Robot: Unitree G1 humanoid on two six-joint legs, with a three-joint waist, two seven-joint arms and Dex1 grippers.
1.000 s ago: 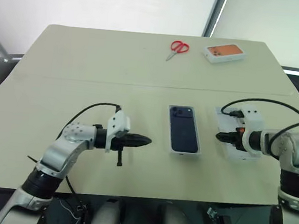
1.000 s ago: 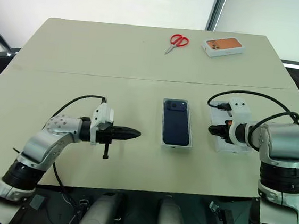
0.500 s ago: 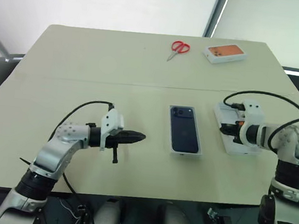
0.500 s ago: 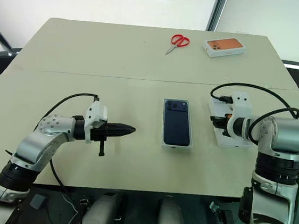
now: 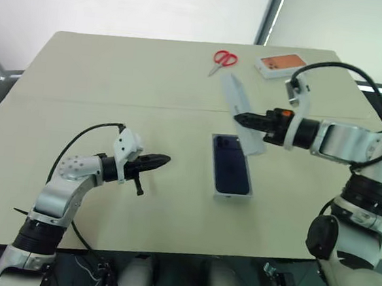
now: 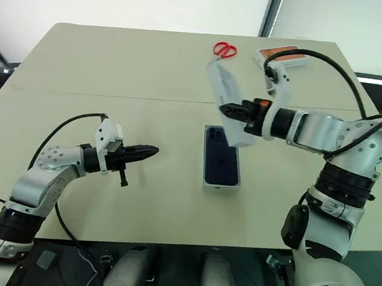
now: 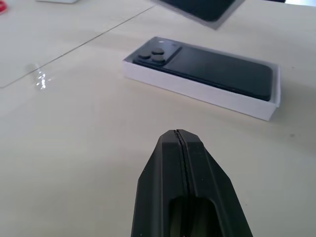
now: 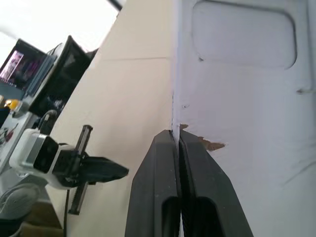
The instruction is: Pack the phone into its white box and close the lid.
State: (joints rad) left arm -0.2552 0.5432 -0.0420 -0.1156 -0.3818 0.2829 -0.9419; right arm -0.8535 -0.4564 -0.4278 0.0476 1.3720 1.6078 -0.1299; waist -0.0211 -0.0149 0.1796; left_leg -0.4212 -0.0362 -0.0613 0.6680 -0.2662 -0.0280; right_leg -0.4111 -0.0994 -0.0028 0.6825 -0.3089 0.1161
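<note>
Below right gripper [image 6: 230, 109], pinched on lid [image 6: 224, 99] edge: phone [image 6: 220, 164] in white box [image 6: 236, 184]. Thin grip, could slip. Left gripper [image 6: 150, 151] clenched, empty.

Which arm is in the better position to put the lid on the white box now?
The right. Its gripper is shut on the shallow white lid, held tilted in the air above the white cardboard box with the dark navy phone inside. The left gripper is shut, empty and off to the side.

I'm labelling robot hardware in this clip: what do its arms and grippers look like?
Both arms are silver-grey metal with black joint bands. Each wrist carries a white camera block fed by a looping black cable. The left gripper and right gripper have tapering black fingers; the right wrist shows an orange mark.
</note>
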